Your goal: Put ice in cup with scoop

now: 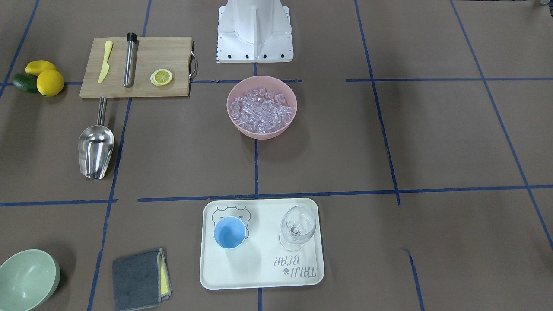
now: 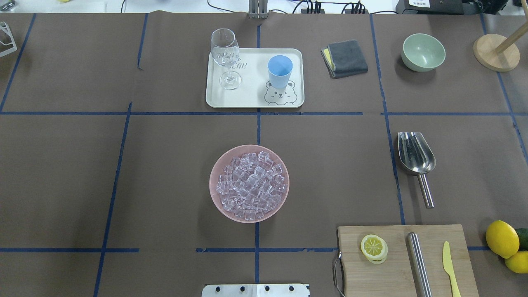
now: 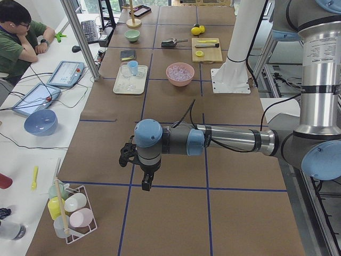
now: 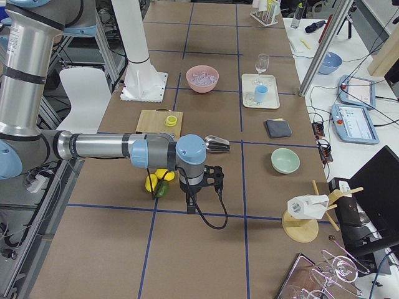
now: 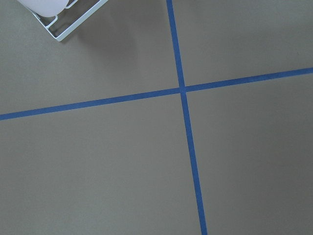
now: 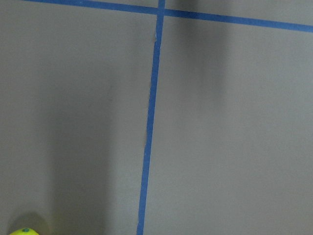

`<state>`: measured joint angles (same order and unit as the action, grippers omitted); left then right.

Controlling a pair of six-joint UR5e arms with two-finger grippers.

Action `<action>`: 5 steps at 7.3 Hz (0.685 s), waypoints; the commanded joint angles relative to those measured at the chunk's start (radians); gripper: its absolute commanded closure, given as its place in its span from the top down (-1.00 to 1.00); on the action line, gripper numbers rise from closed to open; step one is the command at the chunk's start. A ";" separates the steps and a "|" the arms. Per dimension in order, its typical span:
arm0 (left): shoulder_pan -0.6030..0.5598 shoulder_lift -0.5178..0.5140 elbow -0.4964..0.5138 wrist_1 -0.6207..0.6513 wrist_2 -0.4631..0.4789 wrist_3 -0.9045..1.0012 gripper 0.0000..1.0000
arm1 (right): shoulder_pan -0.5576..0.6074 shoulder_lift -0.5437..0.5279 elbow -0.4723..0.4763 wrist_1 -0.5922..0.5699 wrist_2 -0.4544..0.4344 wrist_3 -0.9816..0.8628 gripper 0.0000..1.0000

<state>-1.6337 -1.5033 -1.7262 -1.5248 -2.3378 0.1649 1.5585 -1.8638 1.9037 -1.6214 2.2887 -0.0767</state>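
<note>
The ice (image 2: 249, 185) is a heap of clear cubes in a pink bowl (image 2: 212, 181) at the table's middle. The light-blue cup (image 2: 280, 71) stands upright on a white tray (image 2: 251, 90) at the far side. The steel scoop (image 2: 416, 153) lies flat on the table to the right, handle toward the robot. Neither gripper shows in the overhead or front views. The left gripper (image 3: 145, 184) hangs over bare table far off to the left. The right gripper (image 4: 190, 202) hangs far off to the right, beyond the lemons. I cannot tell whether either is open or shut.
A clear wine glass (image 2: 226, 57) stands on the tray beside the cup. A wooden cutting board (image 2: 396, 264) holds a lemon slice (image 2: 373, 248), a steel cylinder (image 2: 418, 262) and a yellow knife (image 2: 449, 268). A grey cloth (image 2: 345, 57), a green bowl (image 2: 423, 52) and lemons (image 2: 502, 238) lie to the right.
</note>
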 commanded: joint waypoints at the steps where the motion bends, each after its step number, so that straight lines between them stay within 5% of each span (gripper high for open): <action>1: 0.000 0.000 -0.013 0.000 0.000 0.001 1.00 | 0.000 0.000 -0.002 0.000 -0.002 0.000 1.00; 5: 0.002 0.000 -0.010 -0.003 0.000 -0.001 1.00 | -0.003 0.011 -0.005 0.000 0.002 0.002 1.00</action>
<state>-1.6333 -1.5033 -1.7379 -1.5271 -2.3378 0.1653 1.5570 -1.8566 1.9005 -1.6231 2.2878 -0.0764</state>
